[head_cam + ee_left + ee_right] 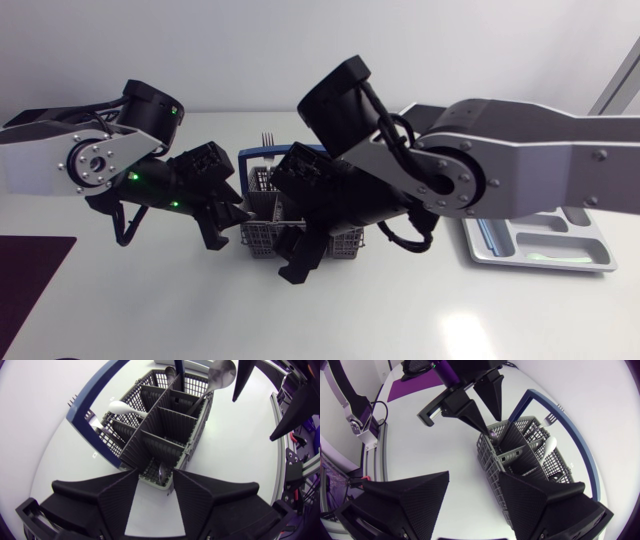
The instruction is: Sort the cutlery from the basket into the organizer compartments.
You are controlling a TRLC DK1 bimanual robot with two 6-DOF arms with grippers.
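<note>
The grey mesh cutlery basket with a blue handle stands mid-table, and fork tines stick up at its back. My left gripper hangs at its left end, open. From the left wrist, its jaws straddle the basket's near end above a round metal piece, gripping nothing. A white spoon and a steel spoon stand in farther compartments. My right gripper is over the basket's front, open wide, with the basket's corner below the gap. The organizer lies at the right.
A purple mat lies at the table's front left corner. My right arm's broad links cross above the table between basket and organizer. The two grippers hang close together over the basket, and the left gripper's fingers show just to the left of the right one.
</note>
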